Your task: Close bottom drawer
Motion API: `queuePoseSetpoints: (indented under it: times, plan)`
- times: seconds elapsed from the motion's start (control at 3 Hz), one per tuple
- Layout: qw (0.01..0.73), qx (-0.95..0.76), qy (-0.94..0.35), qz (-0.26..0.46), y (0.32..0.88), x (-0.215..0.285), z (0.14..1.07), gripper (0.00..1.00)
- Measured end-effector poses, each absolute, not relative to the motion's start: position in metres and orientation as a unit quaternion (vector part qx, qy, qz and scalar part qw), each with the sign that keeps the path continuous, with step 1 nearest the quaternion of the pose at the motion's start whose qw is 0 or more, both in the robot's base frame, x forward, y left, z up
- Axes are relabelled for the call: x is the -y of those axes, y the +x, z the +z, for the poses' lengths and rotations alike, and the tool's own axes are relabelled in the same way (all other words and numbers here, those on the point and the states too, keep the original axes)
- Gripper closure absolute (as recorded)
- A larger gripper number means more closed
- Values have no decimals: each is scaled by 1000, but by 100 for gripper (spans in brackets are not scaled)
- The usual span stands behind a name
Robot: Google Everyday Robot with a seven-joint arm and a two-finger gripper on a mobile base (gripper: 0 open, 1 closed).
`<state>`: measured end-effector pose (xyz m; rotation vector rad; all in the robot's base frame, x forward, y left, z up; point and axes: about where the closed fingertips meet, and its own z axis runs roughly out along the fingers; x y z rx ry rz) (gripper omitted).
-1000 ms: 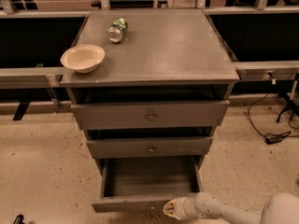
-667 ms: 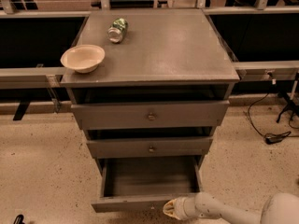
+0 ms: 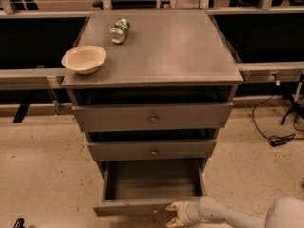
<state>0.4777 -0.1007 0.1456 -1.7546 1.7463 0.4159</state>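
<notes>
The bottom drawer of the grey cabinet is pulled out toward me, and its plain grey box stands open and empty inside. Its slim front panel runs along the bottom of the camera view; its knob shows at the middle. My gripper reaches in from the lower right on a white arm. It sits at the right part of the drawer's front panel, its upper fingertip at the panel's lower edge. The two pale fingertips are spread apart with nothing between them.
The middle drawer and top drawer each stand slightly out. A cream bowl and a green can lying on its side rest on the cabinet top. A black cable lies on the floor at right.
</notes>
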Motion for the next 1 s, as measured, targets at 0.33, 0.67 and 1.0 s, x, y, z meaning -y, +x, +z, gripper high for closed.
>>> queuePoseSetpoints:
  times: [0.33, 0.67, 1.0]
  plan:
    - [310, -661, -664, 158, 478, 101, 146, 0]
    - [310, -661, -664, 158, 478, 101, 146, 0]
    - [291, -660, -674, 159, 465, 89, 150, 17]
